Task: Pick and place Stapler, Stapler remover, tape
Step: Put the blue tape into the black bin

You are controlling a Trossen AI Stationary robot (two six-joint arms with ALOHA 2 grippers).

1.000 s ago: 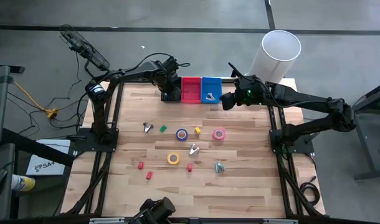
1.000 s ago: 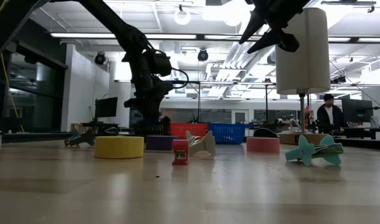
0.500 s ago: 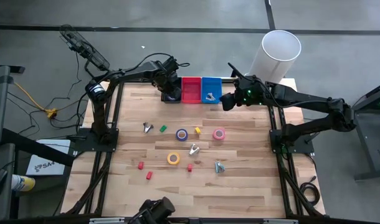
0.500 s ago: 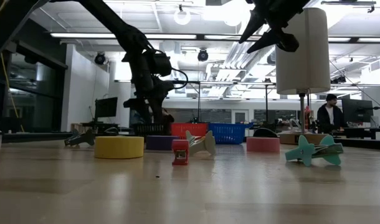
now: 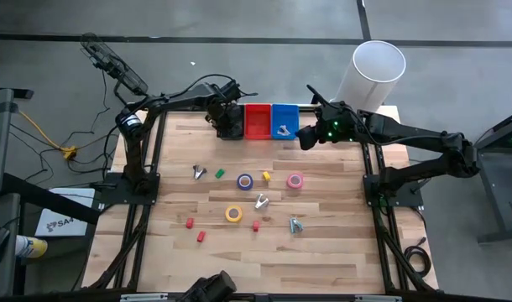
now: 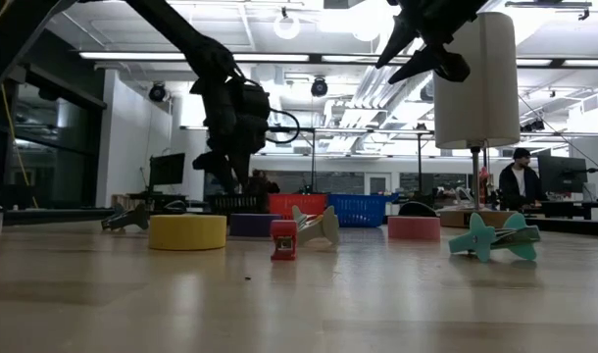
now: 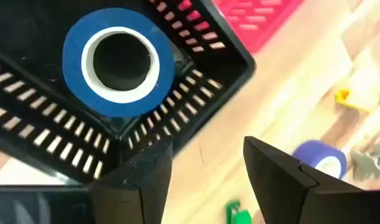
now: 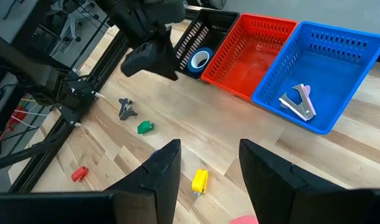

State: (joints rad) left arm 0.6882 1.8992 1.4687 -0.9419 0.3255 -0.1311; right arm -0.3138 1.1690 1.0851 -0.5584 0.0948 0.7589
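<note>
tape (image 7: 118,61), one blue roll, is seen lying in the black basket (image 7: 196,93). the left claw (image 7: 205,171) is held spread and empty above it. next, probably another roll (image 5: 244,181) on the tabletop (image 5: 323,252) is to be fetched.

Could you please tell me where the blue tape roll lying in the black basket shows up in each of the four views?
High view: hidden under the left claw at the black basket.
Low view: not visible; only the basket's front wall shows.
Left wrist view: blue tape roll on the basket floor.
Right wrist view: roll inside the basket.
Shared landmark: the red basket beside it.

Two dark jointed arms with black cables.
</note>
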